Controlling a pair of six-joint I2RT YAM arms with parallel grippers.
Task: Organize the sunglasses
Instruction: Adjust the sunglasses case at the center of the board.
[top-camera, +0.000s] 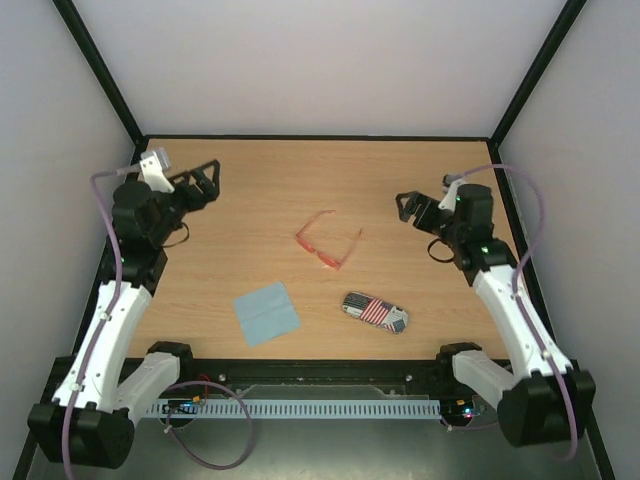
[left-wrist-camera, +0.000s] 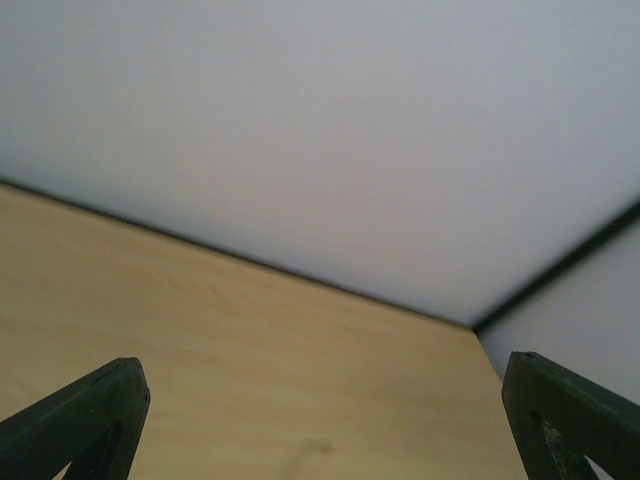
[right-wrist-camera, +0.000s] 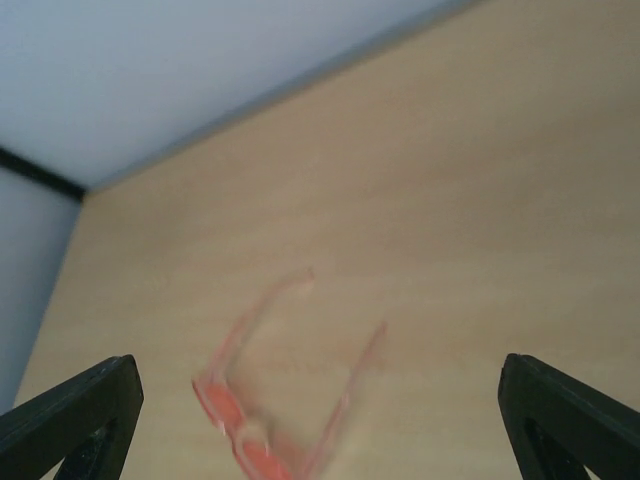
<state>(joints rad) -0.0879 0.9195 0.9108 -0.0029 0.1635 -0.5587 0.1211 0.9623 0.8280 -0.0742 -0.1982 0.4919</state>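
Note:
The sunglasses (top-camera: 328, 243), with a thin red-orange frame and both temple arms unfolded, lie on the wooden table (top-camera: 260, 190) near its middle. They show blurred in the right wrist view (right-wrist-camera: 275, 400), low between the fingers. My right gripper (top-camera: 410, 207) is open and empty, raised to the right of the sunglasses. My left gripper (top-camera: 205, 178) is open and empty, raised at the far left, well away from them. The left wrist view shows table, wall and the blurred tip of a temple arm between its fingertips (left-wrist-camera: 85, 415).
A stars-and-stripes flag-patterned oval case (top-camera: 375, 312) lies shut near the front edge, right of centre. A light blue square cloth (top-camera: 266, 313) lies to its left. White walls and a black frame enclose the table on three sides.

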